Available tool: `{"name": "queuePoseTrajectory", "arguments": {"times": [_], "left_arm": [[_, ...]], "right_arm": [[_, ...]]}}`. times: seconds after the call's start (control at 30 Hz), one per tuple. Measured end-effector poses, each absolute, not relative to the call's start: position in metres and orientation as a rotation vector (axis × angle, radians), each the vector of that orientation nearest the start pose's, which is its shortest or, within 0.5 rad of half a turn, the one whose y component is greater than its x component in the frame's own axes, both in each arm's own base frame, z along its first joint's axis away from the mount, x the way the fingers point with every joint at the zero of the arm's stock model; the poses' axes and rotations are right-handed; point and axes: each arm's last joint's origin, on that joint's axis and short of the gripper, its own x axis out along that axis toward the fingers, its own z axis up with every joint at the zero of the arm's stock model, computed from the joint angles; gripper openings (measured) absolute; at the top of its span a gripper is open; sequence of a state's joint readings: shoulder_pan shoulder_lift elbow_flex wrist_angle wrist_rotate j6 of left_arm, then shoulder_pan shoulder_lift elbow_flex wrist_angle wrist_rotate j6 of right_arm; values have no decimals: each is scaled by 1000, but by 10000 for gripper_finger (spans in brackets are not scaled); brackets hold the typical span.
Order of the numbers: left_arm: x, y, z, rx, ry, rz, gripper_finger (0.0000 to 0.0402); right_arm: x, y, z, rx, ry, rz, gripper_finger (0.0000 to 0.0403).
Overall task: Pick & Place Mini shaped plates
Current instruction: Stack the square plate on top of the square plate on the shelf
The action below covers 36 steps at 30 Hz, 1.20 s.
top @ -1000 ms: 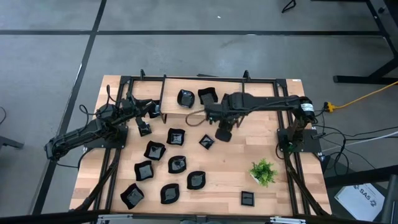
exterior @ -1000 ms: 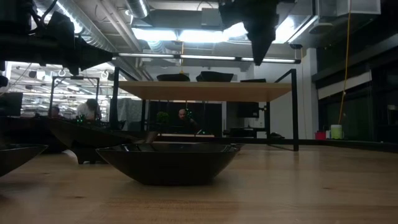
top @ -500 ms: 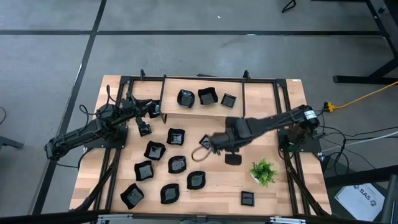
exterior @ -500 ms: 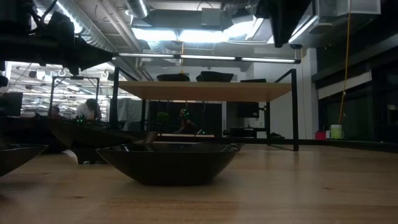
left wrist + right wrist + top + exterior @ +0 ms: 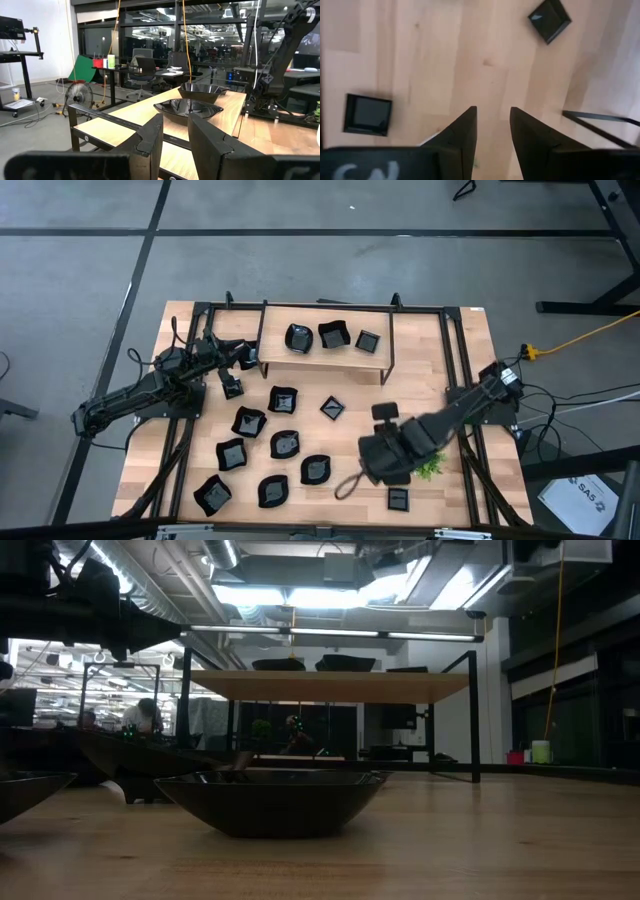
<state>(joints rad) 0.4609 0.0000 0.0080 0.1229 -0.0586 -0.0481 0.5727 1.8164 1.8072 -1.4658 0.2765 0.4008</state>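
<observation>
Three mini black plates [image 5: 332,336] rest on the raised wooden shelf [image 5: 320,352] at the far side; two of them also show in the left wrist view [image 5: 190,106]. Several more black plates [image 5: 285,444] lie flat on the table. My right gripper [image 5: 388,420] is open and empty, pointing down, high above bare wood between a square plate [image 5: 367,115] and a diamond-turned plate [image 5: 549,20]. My left gripper [image 5: 243,358] waits open and empty at the shelf's left end, pointing level along it [image 5: 175,145]. The low view shows one plate [image 5: 270,800] close up.
A small green potted plant [image 5: 428,462] stands at the near right, partly under my right arm. A small square plate [image 5: 398,498] lies by the near edge. The shelf's black legs [image 5: 600,125] and the frame rails [image 5: 455,350] stand on the table.
My right gripper has drawn back from the shelf toward the table's near edge and gone out of the low view. A small square plate now shows on the shelf's right part, where the arm stood before.
</observation>
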Motion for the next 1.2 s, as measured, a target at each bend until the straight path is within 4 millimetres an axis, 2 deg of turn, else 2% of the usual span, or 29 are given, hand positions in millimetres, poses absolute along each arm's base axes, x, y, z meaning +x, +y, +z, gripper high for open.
{"name": "queuePoseTrajectory", "arguments": {"times": [0.27, 0.47, 0.77, 1.2], "left_arm": [[86, 44, 178, -20, -142, 516, 86], [86, 44, 178, -21, -142, 515, 86], [86, 44, 178, -20, -143, 515, 86], [86, 44, 178, -20, -142, 515, 86]], "right_arm": [[266, 208, 323, -309, 1256, -112, 117], [250, 226, 323, -298, 1240, -103, 117], [248, 229, 323, -229, 1228, -145, 117], [254, 234, 324, -174, 1175, -118, 117]]}}
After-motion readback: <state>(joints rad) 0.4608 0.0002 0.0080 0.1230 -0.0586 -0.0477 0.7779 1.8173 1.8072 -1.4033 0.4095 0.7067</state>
